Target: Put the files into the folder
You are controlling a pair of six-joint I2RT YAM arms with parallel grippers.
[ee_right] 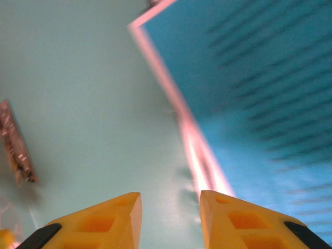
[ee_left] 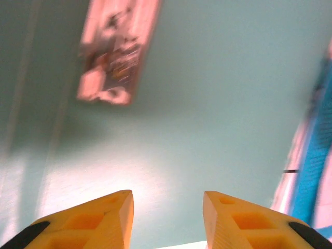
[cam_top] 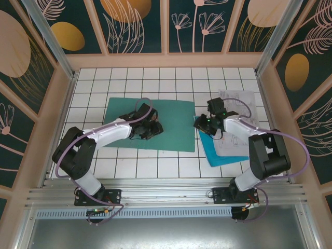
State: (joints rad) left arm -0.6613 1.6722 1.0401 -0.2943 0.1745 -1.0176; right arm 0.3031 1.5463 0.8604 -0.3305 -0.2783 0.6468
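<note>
The dark green folder [cam_top: 176, 111] lies open and flat on the tiled table. My left gripper [cam_top: 150, 127] hovers over its middle, open, with nothing between the fingers [ee_left: 111, 215]; its wrist view shows the folder's surface [ee_left: 218, 88] and the small clip [ee_left: 116, 52]. My right gripper [cam_top: 202, 124] is at the folder's right edge, open and empty [ee_right: 170, 207], beside the files. The files are white printed sheets [cam_top: 241, 109] lying over a cyan-blue sheet [cam_top: 223, 153]. In the right wrist view the blue sheet [ee_right: 259, 104] meets the folder [ee_right: 78, 78] along a pale paper edge [ee_right: 192, 140].
Low wooden walls [cam_top: 166, 59] surround the white tiled table [cam_top: 129, 166]. The aluminium rail [cam_top: 166, 194] with both arm bases runs along the near edge. Bare tiles lie in front of the folder and behind it.
</note>
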